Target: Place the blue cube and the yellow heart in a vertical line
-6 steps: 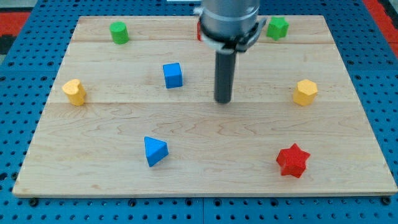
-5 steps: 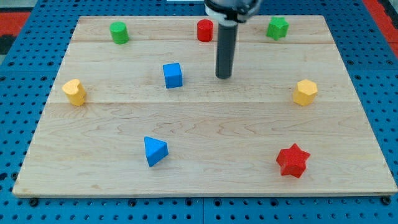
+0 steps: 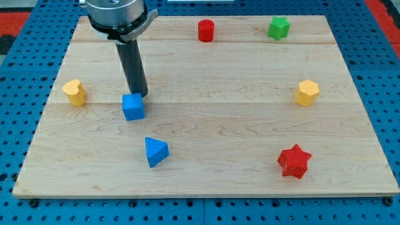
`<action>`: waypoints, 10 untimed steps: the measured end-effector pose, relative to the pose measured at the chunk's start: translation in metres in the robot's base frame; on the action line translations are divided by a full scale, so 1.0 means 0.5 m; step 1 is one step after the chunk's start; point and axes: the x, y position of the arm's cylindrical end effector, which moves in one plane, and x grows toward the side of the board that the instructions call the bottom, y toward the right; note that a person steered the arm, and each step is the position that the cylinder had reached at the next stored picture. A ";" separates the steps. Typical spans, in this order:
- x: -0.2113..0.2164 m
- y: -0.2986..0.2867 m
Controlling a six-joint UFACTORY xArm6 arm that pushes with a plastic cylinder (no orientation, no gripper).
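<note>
The blue cube [image 3: 133,107] sits left of the board's centre. My tip [image 3: 137,94] stands right at the cube's top edge, touching it or nearly so. The yellow heart [image 3: 74,92] lies near the board's left edge, to the left of the cube and slightly higher in the view. The cube and the heart are well apart sideways.
A blue triangle [image 3: 155,151] lies below the cube. A red star [image 3: 294,161] is at the bottom right and a yellow hexagon [image 3: 307,92] at the right edge. A red cylinder [image 3: 205,30] and a green star [image 3: 279,27] sit along the top. The wooden board [image 3: 212,125] rests on a blue pegboard.
My tip has swept from right of the cube to the left and down. The blue cube has been pushed down and to the left. The arm now covers the green cylinder at the top left.
</note>
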 end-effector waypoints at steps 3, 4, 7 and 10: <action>0.091 0.016; 0.109 0.062; 0.166 -0.101; 0.310 -0.092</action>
